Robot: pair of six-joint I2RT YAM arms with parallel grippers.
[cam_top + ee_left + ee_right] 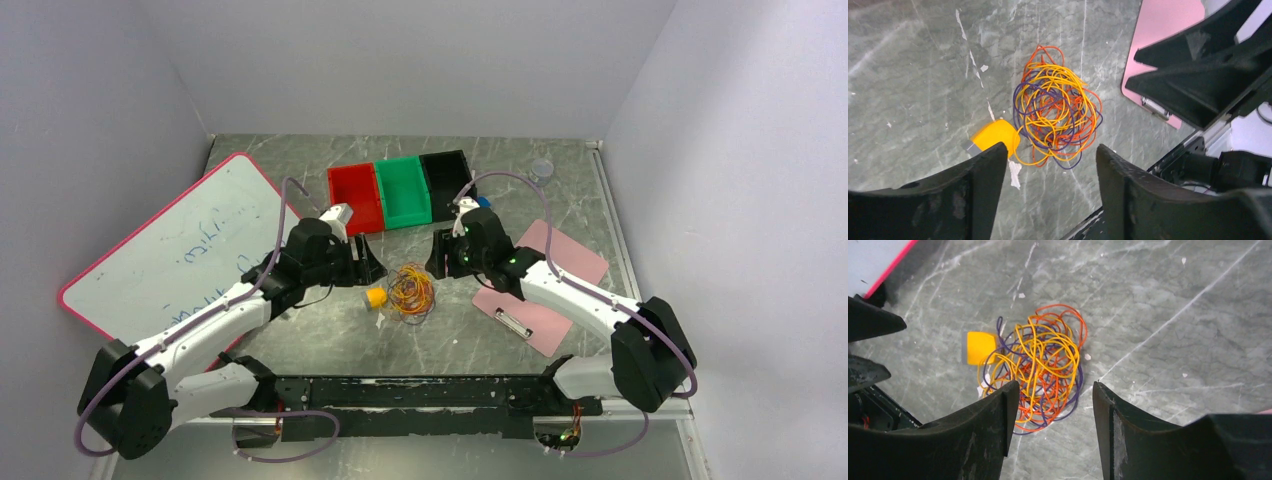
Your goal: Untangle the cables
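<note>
Grey marbled tabletop (pixel 330 345) runs from a black rail (pixel 420 392) at the near edge, where both arms are bolted, back to plain pale walls on three sides. Just past the rail I see a strip of bare surface, and then the cables (pixel 411 292): a loose knot of orange, yellow and purple loops lying flat near the middle of the table. A small yellow block (pixel 376 297) touches its left side; I cannot tell whether a wire is fixed to it.

The left gripper (pixel 1050 152) stands just left of the tangle and the right gripper (pixel 1055 387) just right of it. Both have their jaws apart, grasping nothing, with the knot showing on the table between their fingers.

A whiteboard (pixel 180 250) with a pink rim fills the left side, up against the left wall. The left arm covers its near corner, and the writing is too faint to read. On the right a pink clipboard (pixel 575 262) lies partly under the right arm.

Behind the grippers sit a red bin (pixel 355 200), a green bin (pixel 403 192) and a black bin (pixel 447 175) in a row. A small round thing (pixel 541 168) near the back wall is too small to make out.
</note>
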